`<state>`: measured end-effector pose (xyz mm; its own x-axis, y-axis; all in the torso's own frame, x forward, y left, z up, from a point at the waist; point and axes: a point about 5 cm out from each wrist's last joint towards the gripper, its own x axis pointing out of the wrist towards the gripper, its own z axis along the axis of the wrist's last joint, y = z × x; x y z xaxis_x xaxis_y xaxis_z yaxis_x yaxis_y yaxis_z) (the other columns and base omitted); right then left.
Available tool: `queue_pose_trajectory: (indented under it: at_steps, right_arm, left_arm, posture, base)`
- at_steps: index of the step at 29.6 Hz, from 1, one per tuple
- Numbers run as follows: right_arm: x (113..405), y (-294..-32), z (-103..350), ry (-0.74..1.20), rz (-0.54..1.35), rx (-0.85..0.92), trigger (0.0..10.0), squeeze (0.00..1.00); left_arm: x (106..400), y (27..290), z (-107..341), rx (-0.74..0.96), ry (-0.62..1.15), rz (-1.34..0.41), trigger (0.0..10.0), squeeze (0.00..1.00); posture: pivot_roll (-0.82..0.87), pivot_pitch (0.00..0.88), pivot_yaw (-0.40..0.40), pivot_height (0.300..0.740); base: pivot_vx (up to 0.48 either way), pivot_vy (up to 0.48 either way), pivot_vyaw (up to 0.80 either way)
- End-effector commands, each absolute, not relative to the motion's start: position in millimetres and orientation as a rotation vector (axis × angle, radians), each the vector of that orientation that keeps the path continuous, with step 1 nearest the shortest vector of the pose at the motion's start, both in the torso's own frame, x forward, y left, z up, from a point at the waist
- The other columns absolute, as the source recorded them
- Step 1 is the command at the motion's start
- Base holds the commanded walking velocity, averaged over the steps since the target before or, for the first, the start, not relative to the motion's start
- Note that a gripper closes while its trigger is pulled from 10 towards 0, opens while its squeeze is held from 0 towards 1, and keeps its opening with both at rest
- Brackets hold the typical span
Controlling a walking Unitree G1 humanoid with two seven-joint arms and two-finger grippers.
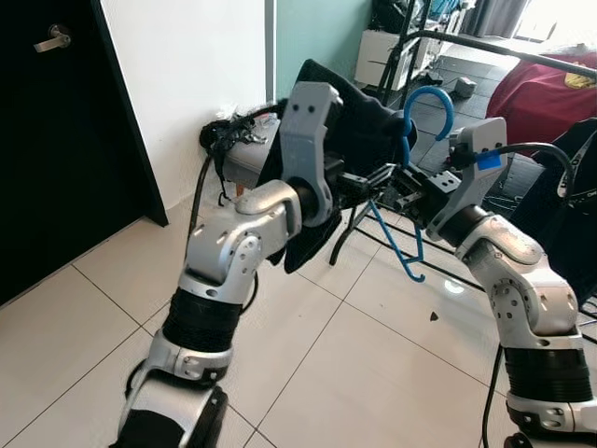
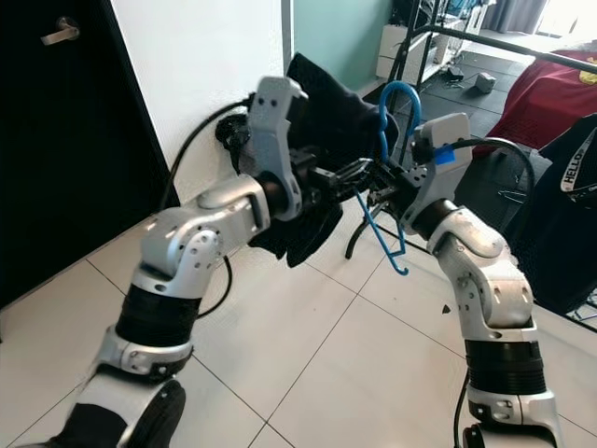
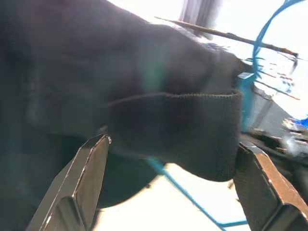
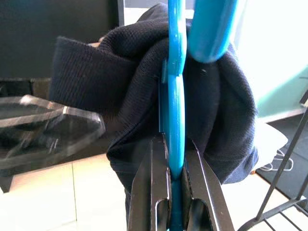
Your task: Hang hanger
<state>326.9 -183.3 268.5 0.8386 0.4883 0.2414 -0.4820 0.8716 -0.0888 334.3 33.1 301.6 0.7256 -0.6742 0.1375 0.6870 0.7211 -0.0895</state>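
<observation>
The right gripper point(image 4: 174, 159) clamps the bright blue plastic hanger point(image 1: 410, 177) at chest height, a black knit garment point(image 2: 331, 112) draped on it. The left gripper point(image 3: 168, 187) spreads wide around a fold of the cloth, not yet closed on it.

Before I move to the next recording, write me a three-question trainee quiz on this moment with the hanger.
1. True or false: the right gripper is shut on the blue hanger.
2. What hangs on the hanger? A) dark garment B) white towel C) nothing
3. How do the left gripper's jaws stand?

Key:
1. True; its jaws pinch the hanger's stem.
2. A, the dark garment.
3. Open, one on each side of a fold of the garment, not closed on it.
</observation>
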Motion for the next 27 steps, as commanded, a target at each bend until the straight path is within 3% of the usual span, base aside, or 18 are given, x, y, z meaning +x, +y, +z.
queue_pose_trajectory:
  at_steps: [1,9,17,18,22,27]
  right_arm:
    - [319,-185,292,-0.393,0.532,-0.043,10.0,0.00]
    - [315,-194,293,-0.402,0.526,-0.053,10.0,0.00]
    - [312,-204,294,-0.407,0.505,-0.059,10.0,0.00]
    - [312,-205,295,-0.411,0.506,-0.061,10.0,0.00]
    - [311,-206,296,-0.414,0.513,-0.063,10.0,0.00]
    - [307,-208,301,-0.420,0.554,-0.040,10.0,0.00]
  left_arm:
    - [338,42,308,-0.073,-0.156,-0.716,10.0,1.00]
    - [335,64,317,0.048,-0.264,-0.729,10.0,1.00]
    - [310,79,317,0.129,-0.330,-0.954,10.0,1.00]
    - [301,81,310,0.164,-0.332,-1.029,10.0,0.00]
    - [298,84,306,0.187,-0.338,-1.053,10.0,0.00]
    - [311,97,302,0.240,-0.364,-0.936,10.0,0.00]
  posture:
    - [-0.04,0.084,-0.025,0.740]
    - [-0.04,0.082,-0.028,0.740]
    - [-0.04,0.090,-0.028,0.740]
    - [-0.04,0.090,-0.028,0.740]
    - [-0.04,0.094,-0.029,0.740]
    - [-0.04,0.096,-0.033,0.740]
  base:
    - [0.000,0.000,0.00]
    - [0.000,0.000,0.00]
    - [0.000,0.000,0.00]
    - [0.000,0.000,0.00]
    - [0.000,0.000,0.00]
    - [0.000,0.000,0.00]
